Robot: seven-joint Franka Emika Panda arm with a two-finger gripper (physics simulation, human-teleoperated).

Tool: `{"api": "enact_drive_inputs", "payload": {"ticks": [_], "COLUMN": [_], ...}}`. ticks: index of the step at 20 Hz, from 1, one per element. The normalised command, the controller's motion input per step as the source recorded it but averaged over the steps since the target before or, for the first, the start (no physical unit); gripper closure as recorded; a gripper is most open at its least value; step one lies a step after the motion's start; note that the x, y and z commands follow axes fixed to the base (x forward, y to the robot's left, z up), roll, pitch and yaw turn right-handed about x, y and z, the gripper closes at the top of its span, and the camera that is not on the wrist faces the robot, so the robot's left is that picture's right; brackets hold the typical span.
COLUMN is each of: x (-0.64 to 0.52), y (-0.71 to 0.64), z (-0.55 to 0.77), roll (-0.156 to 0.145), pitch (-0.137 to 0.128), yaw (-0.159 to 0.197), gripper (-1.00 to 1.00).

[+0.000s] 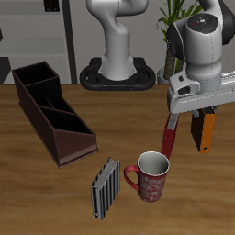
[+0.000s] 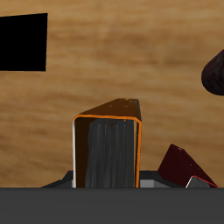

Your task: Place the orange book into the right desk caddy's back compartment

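- Exterior view: the gripper (image 1: 199, 117) is clenched on the orange book (image 1: 209, 131), held above the wooden table (image 1: 37, 188), clear of it, beside the red book (image 1: 171, 133). The right desk caddy (image 1: 50, 110) lies well apart, with bare wood between; the mug (image 1: 151, 174) and the grey striped book (image 1: 106, 188) sit nearer the front edge.
- Wrist view: the orange book (image 2: 108, 150) fills the jaws, with the red book (image 2: 185, 166) just beside it.

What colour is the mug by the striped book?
Red patterned mug, white inside; the exterior view shows it best.
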Motion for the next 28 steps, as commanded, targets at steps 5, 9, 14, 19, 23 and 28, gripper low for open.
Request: {"api": "enact_drive_inputs", "payload": {"ticks": [5,9,14,19,23,28], "x": [-0.21,-0.26,-0.29,-0.31,-0.31,-0.24], "y": [-0.07,-0.20,-0.35,-0.39,-0.36,-0.55], "z": [0.47,0.54,0.54,0.38,0.21,0.13], "roll": [0.007,0.002,-0.001,0.010,0.014,-0.024], "pitch": [-0.057,-0.077,-0.064,-0.045,-0.042,-0.041], "yaw": [0.002,0.032,0.048,0.071,0.092,0.100], "gripper": [1.00,1.00,1.00,1.00,1.00,1.00]}}
